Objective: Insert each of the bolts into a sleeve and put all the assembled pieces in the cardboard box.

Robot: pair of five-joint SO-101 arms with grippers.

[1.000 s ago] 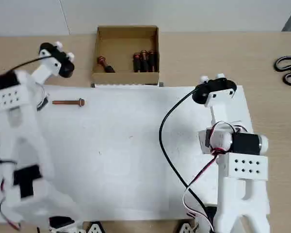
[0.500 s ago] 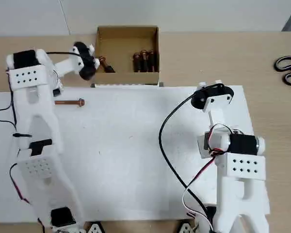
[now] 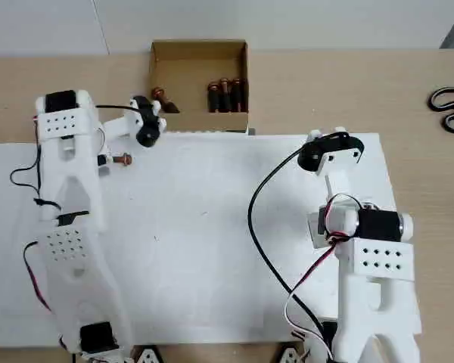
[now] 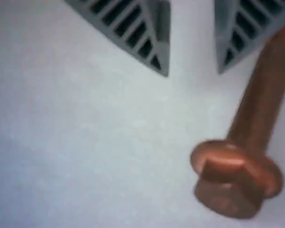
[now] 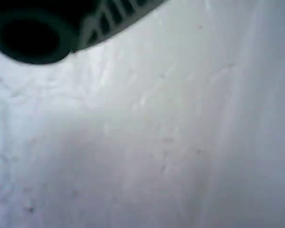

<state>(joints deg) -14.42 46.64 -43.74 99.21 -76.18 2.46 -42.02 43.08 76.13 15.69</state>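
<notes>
Bolt (image 4: 247,142) lies flat on the white sheet (image 3: 212,227) over the surface, copper, w/ its head out past the tips of the left gripper (image 4: 192,71). We see that gripper released, jaws apart, bare sheet between them. The shaft runs alongside one finger (image 4: 237,33), not gripped. From above, the bolt sits near the cardboard box (image 3: 199,45), which holds assembled pcs (image 3: 225,96).

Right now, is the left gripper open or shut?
Open. In the left wrist view the left gripper's two grey fingers stand apart with white sheet showing between them; the copper bolt lies beside one finger, not clamped.
</notes>
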